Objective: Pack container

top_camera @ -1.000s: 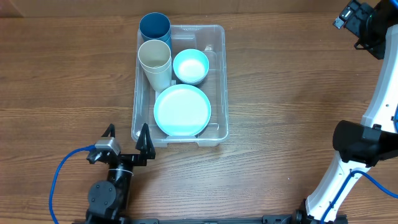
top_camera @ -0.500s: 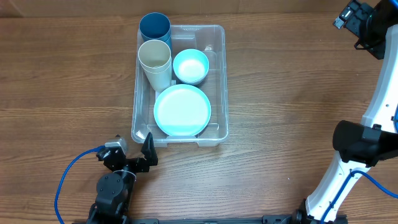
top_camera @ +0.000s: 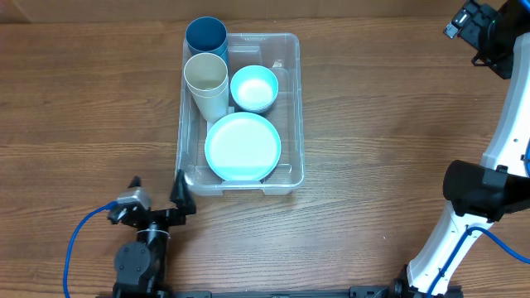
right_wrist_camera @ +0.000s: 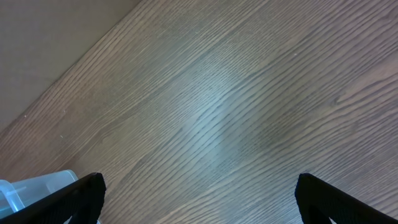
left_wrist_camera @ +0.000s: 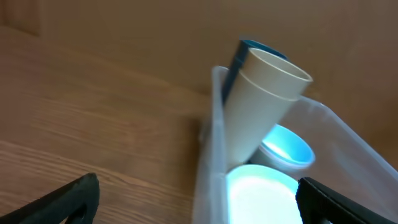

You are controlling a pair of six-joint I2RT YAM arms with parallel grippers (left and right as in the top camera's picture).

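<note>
Container (top_camera: 290,124) sits mid-table (top_camera: 397,124), holding plate (top_camera: 242,146), bowl (top_camera: 253,87) and cream cup (top_camera: 206,76), blue cup (top_camera: 205,36) in its far-left corner; my left gripper (top_camera: 156,186) gapes wide, empty, just off the near-left corner; right gripper (right_wrist_camera: 199,190) likewise spread, empty, well apart.

Wooden table (top_camera: 83,108) — brown, its grain running left to right in the overhead view. Directly on it, about midway across and toward the far edge, rests the clear container (top_camera: 287,83), flat on its base with its long sides running near to far. A dark blue cup (top_camera: 206,36) stands at the container's far left corner — inside the wall.
</note>
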